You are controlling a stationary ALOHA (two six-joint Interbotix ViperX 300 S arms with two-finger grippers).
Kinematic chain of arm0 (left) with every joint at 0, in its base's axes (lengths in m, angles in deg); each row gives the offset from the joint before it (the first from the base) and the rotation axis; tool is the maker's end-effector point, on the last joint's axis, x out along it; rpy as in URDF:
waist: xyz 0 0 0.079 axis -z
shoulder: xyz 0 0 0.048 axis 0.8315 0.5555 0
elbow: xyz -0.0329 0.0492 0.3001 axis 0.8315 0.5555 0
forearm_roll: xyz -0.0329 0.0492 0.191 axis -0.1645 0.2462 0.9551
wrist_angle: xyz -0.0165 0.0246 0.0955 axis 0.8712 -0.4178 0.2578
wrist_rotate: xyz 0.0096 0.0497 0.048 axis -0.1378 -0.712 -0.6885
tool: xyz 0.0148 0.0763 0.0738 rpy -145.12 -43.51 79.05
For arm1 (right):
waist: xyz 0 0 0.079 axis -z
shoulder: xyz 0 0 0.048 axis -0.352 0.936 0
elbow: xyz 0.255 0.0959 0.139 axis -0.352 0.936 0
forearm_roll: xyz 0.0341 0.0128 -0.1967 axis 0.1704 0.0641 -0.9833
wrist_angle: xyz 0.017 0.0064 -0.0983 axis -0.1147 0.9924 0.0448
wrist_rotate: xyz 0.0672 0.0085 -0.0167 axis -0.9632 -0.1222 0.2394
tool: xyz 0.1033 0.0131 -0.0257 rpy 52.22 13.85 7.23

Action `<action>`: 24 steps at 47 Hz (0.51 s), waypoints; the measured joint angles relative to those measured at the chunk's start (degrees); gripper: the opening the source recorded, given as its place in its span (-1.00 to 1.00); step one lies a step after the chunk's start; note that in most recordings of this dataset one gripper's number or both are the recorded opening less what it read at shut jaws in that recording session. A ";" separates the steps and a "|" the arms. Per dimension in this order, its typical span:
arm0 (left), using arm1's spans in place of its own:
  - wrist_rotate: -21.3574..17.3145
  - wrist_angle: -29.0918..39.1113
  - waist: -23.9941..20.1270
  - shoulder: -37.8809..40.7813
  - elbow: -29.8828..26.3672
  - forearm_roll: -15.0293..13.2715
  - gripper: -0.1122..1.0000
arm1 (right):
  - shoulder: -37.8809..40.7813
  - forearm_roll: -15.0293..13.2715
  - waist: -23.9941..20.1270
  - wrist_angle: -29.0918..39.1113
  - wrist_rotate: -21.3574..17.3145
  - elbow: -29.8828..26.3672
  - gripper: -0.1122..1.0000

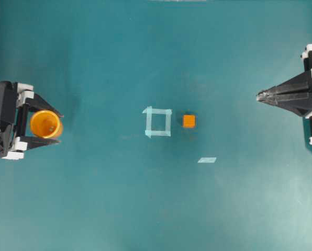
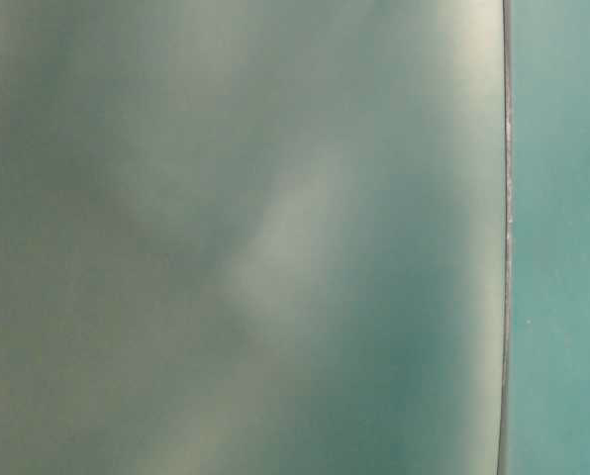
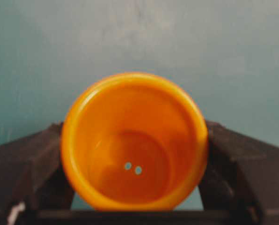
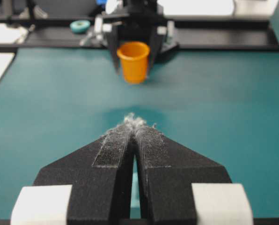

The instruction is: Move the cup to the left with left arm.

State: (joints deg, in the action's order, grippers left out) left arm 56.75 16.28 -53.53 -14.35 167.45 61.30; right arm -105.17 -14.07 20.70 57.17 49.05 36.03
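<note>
At the far left of the overhead view, the orange-yellow cup (image 1: 45, 124) stands upright with its mouth up, between the two black fingers of my left gripper (image 1: 60, 127). The left wrist view looks down into the cup (image 3: 135, 145), and both fingers (image 3: 32, 159) press against its sides, so the gripper is shut on it. In the right wrist view the cup (image 4: 133, 61) sits far across the table, held by the left arm. My right gripper (image 1: 259, 96) rests at the right edge, its jaws together (image 4: 135, 123) with nothing between them.
A small orange cube (image 1: 189, 121) lies near the table's middle, just right of a pale tape square (image 1: 157, 122). A short tape strip (image 1: 207, 160) lies below and right of the cube. The table-level view is a blurred teal surface.
</note>
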 measured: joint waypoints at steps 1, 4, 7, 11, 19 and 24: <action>0.00 0.97 0.18 -0.70 0.00 0.00 0.40 | 0.00 0.00 0.00 0.00 0.00 0.00 -0.80; 0.09 3.52 0.18 -3.08 0.00 0.00 0.40 | 0.00 -0.09 0.00 0.00 0.00 0.00 -0.80; 0.09 5.27 0.18 -5.10 0.35 0.00 0.40 | 0.09 0.00 0.00 0.00 0.09 0.00 -0.80; -0.09 6.24 0.00 -7.12 0.88 0.00 0.40 | 0.09 0.00 0.00 0.00 0.09 0.00 -0.80; 0.00 6.50 0.18 -7.82 1.05 0.00 0.40 | 0.09 -0.09 0.00 0.00 0.00 0.00 -0.80; -0.09 6.59 0.18 -7.82 1.05 0.00 0.40 | 0.18 -0.09 0.00 -0.09 0.00 0.00 -0.80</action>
State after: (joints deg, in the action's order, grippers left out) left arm 56.66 22.87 -53.35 -22.17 168.51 61.30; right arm -104.99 -14.16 20.70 57.08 49.05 36.03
